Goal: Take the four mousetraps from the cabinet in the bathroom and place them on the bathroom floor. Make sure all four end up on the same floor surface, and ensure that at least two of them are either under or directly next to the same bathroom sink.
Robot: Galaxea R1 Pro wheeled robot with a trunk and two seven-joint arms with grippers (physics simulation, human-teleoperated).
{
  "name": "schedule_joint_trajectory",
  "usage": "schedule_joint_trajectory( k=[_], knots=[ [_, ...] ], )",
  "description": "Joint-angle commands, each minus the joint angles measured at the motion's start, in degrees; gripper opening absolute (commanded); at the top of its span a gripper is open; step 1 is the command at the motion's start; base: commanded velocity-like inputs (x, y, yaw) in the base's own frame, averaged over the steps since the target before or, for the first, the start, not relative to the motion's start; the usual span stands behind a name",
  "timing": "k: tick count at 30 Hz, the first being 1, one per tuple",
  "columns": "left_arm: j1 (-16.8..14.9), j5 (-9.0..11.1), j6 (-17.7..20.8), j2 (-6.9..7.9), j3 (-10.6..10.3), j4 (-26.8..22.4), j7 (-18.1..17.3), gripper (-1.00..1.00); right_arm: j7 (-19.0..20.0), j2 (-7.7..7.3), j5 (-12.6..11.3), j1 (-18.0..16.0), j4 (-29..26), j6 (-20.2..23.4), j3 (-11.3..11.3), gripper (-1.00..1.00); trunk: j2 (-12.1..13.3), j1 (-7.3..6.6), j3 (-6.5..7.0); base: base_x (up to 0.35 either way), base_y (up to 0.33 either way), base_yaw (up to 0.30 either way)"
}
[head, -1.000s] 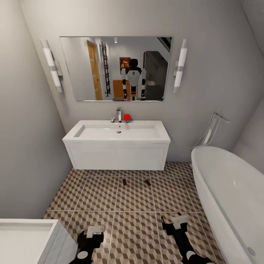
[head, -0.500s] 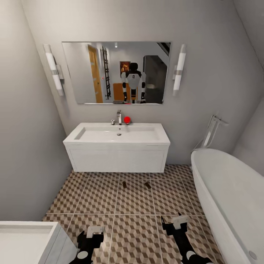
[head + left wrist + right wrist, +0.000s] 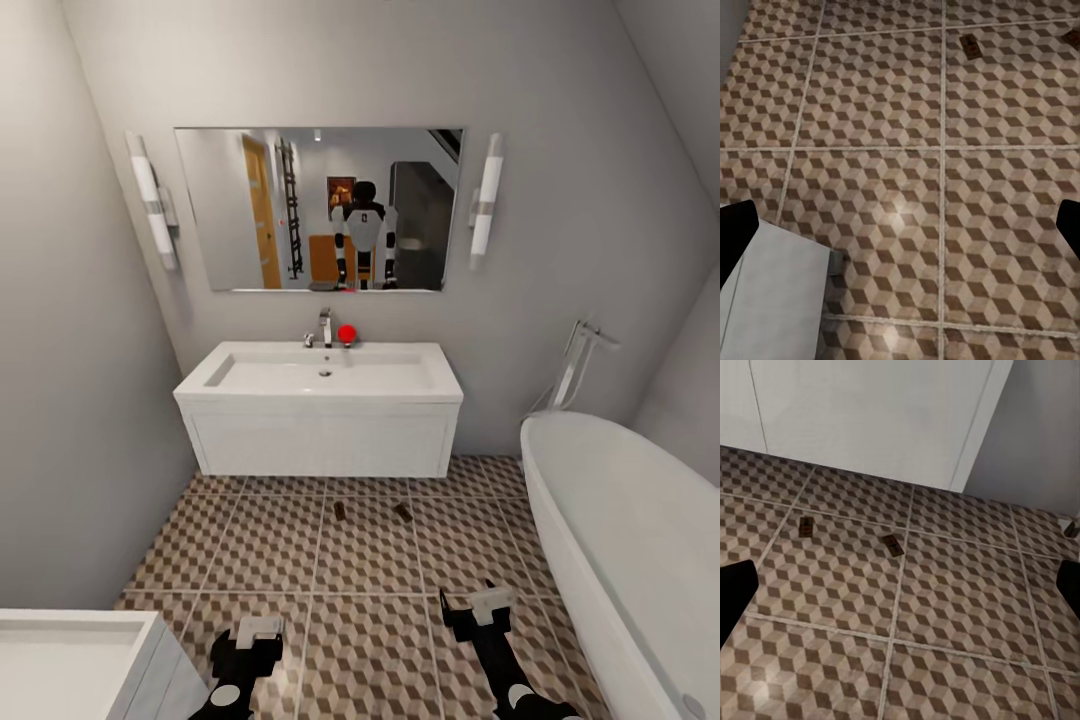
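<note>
You are facing the bathroom sink (image 3: 320, 372) with two mousetraps (image 3: 340, 510) (image 3: 403, 512) lying on the bathroom floor (image 3: 270, 545) just in front of it, so half the job looks done. Two are remaining. Your left gripper (image 3: 258, 632) and right gripper (image 3: 490, 603) are spread wide, carrying nothing.

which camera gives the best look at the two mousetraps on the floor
The right wrist view: both mousetraps, one and the other, lie closest and largest on the tiled floor. The head view shows them as small specks before the vanity; the left wrist view catches them at its edge.
</note>
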Motion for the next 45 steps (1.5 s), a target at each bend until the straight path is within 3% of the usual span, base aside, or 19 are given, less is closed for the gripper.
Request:
schedule_joint_trajectory(
  k=[1,27,45],
  knots=[
    [-0.1,0.5,-0.2,0.01,-0.5,0.1,0.3,1.0,-0.6,0.01,0.6,-0.1,0.1,-0.1,0.2,1.0,-0.1,0.04,-0.03,0.0,0.0,0.0],
    [-0.1,0.5,-0.2,0.03,-0.4,0.0,0.3,1.0,-0.6,0.01,0.6,-0.1,0.1,0.0,0.2,1.0,-0.1,0.04,2.22,0.0,0.0,0.0],
    [-0.1,0.5,-0.2,-0.01,-0.4,-0.1,0.3,1.0,-0.6,0.01,0.6,-0.1,0.1,0.0,0.2,1.0,-0.1,0.04,2.45,0.0,0.0,0.0]
  ],
)
